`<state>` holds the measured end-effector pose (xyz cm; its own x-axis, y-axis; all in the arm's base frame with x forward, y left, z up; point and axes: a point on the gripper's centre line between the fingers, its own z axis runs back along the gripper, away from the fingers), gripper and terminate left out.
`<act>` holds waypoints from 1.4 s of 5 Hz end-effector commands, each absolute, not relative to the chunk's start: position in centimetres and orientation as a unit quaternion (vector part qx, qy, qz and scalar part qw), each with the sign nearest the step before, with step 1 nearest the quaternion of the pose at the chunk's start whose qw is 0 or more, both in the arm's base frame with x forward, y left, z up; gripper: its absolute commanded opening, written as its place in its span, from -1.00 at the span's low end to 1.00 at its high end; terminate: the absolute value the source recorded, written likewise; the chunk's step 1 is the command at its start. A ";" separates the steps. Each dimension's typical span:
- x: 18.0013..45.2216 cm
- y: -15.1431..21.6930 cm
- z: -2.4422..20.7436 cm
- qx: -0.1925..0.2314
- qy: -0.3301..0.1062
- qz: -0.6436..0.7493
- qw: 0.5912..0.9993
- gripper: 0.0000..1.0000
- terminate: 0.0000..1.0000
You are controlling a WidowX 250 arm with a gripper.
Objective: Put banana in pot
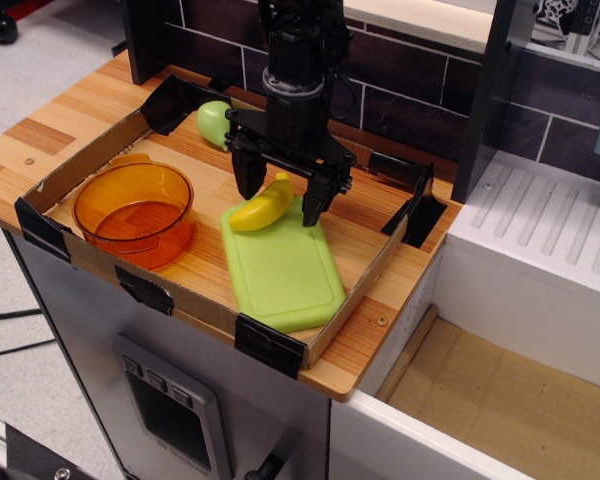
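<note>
The yellow banana [261, 206] lies on the upper left corner of the light green cutting board [285, 270]. My black gripper [281, 192] is open and straddles the banana's upper end, one finger on each side, low near the board. The fingers do not press on the banana. The orange translucent pot [135, 213] stands empty at the left of the tray, well apart from the gripper.
A pale green pear-shaped toy [215, 122] lies at the tray's back, behind the arm. A low cardboard wall [180, 298] with black corner clips rings the wooden tray. A dark brick wall stands behind; a white sink unit [550, 260] is at the right.
</note>
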<state>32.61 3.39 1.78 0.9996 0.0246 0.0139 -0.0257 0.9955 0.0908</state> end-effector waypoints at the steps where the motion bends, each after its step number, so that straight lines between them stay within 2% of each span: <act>1: 33.3 3.7 2.5 0.052 -0.023 0.018 0.998 -1.00 -1.00; 3: 33.4 3.3 4.4 0.050 -0.041 0.030 0.997 -1.00 -1.00; 5: 32.6 4.8 8.3 0.037 -0.060 0.047 0.996 -1.00 -1.00; 6: 31.6 7.1 8.1 0.051 -0.057 0.061 0.995 -1.00 -1.00; 7: 30.3 9.5 6.8 0.060 -0.036 0.050 0.996 -1.00 -1.00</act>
